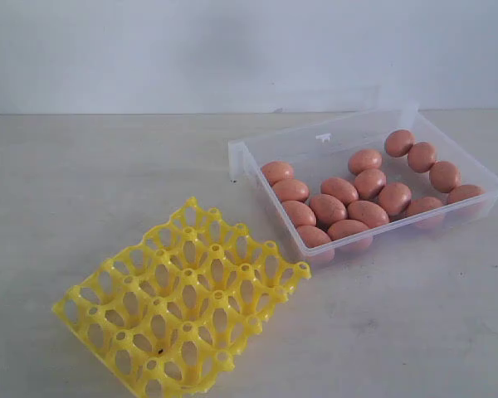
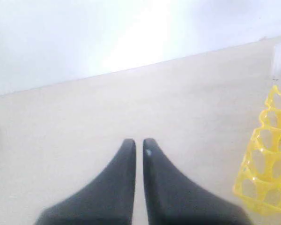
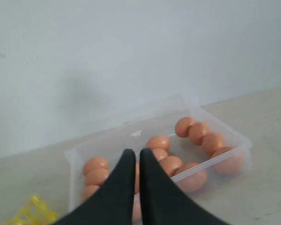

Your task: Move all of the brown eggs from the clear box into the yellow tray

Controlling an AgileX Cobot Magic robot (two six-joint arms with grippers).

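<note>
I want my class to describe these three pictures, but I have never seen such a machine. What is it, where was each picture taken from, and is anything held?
It is a robot with two arms, each ending in a two-fingered gripper. The wide picture comes from a camera off the arms: on the table a clear box holds brown eggs; near it lies an empty yellow tray. The other two come from wrist cameras. The dark prongs are the left gripper and the right gripper, both shut, holding nothing.
</note>
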